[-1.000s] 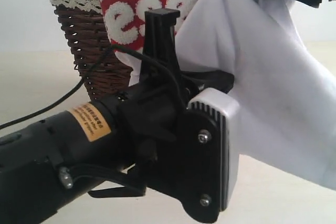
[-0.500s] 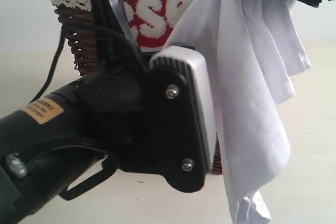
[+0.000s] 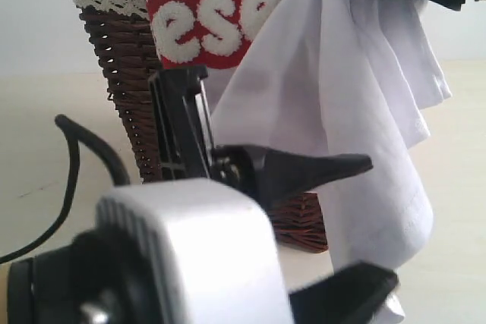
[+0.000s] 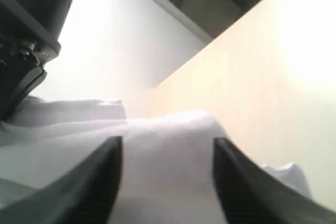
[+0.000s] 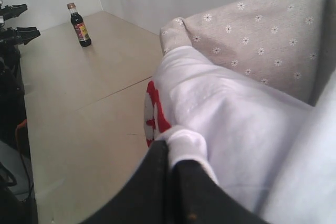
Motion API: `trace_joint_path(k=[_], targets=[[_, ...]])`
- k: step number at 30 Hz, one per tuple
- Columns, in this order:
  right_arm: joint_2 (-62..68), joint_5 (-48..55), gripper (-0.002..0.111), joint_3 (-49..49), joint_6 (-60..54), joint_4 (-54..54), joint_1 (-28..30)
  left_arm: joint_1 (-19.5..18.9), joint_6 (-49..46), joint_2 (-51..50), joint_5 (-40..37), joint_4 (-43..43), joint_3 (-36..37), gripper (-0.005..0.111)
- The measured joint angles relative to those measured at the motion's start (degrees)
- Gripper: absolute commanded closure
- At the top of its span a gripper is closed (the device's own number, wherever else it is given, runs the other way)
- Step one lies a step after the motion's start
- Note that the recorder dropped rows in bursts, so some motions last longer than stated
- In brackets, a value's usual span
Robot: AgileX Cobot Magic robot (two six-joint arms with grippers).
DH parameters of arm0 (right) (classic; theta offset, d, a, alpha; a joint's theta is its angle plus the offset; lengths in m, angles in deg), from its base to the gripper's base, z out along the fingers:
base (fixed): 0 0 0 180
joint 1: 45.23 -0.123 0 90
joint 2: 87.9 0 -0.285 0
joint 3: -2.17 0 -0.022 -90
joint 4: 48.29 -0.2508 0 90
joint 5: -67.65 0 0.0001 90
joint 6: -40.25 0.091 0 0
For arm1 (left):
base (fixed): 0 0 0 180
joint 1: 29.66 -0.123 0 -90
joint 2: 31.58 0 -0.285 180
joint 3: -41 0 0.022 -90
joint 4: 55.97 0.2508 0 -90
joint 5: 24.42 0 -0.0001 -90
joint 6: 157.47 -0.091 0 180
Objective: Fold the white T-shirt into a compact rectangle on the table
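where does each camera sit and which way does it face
Exterior: low by the table, facing the wicker basket and white T-shirt; open left gripper up close.
Left wrist: on the left arm, looking between its fingers at shirt cloth.
Right wrist: raised, looking down past the right gripper pinching the shirt.
Shared: all show the shirt.

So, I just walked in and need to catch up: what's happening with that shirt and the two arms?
The right gripper is shut on a bunched fold of the soft white T-shirt with red-outlined lettering, holding it up in the air by the dark wicker basket with the lace-trimmed liner. The left gripper is open, its fingers on either side of the hanging white cloth, not clamped on it. Nothing is laid out or folded on the pale beige table yet.
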Motion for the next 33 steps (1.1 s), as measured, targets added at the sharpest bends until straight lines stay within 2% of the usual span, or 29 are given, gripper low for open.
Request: trace_joint_path(k=[6, 8, 14, 15, 16, 17, 19, 21, 22, 24, 27, 29, 33], targets=[[0.0, 0.0, 0.108, 0.0, 0.0, 0.0, 0.0, 0.6, 13.7, -2.1, -1.3, 2.6, -1.0, 0.026], [0.0, 0.0, 0.108, 0.0, 0.0, 0.0, 0.0, 0.8, 14.8, -4.3, -1.3, 2.8, -1.8, 0.032], [0.0, 0.0, 0.108, 0.0, 0.0, 0.0, 0.0, 0.8, 15.2, -10.4, 6.3, 0.8, -3.3, 0.078], [0.0, 0.0, 0.108, 0.0, 0.0, 0.0, 0.0, 0.8, 15.2, -10.6, 7.1, 0.6, -3.3, 0.095], [0.0, 0.0, 0.108, 0.0, 0.0, 0.0, 0.0, 0.8, 15.1, -10.6, 7.4, 0.2, -3.3, 0.104], [0.0, 0.0, 0.108, 0.0, 0.0, 0.0, 0.0, 0.8, 15.1, -10.6, 7.4, -0.2, -3.3, 0.107], [0.0, 0.0, 0.108, 0.0, 0.0, 0.0, 0.0, 0.8, 12.8, -10.6, 6.9, -3.5, -3.3, 0.107], [0.0, -1.3, 0.108, 0.0, -0.2, 0.0, 0.0, 1.7, 4.8, -10.6, 7.8, -12.4, -3.4, 0.107], [-0.1, -2.1, 0.108, -1.0, -0.9, 0.4, 0.0, 2.9, -1.4, -10.1, 11.1, -18.4, -3.4, 0.107], [-1.3, -2.2, 0.108, -3.9, -1.8, 1.0, 0.0, 6.2, -8.9, -8.2, 19.3, -24.5, -3.4, 0.107], [-3.0, -0.8, 0.108, -8.9, -1.7, 1.0, 0.0, 12.5, -15.4, -3.1, 26.8, -26.5, -3.5, 0.107], [-3.1, -0.9, 0.108, -12.7, 0.4, 1.0, 0.0, 15.1, -17.9, 0.2, 29.4, -26.3, -4.4, 0.107], [-3.2, -3.0, 0.108, -21.5, 4.0, 1.0, 0.0, 15.9, -25.0, 5.4, 34.5, -28.2, -8.5, 0.107]])
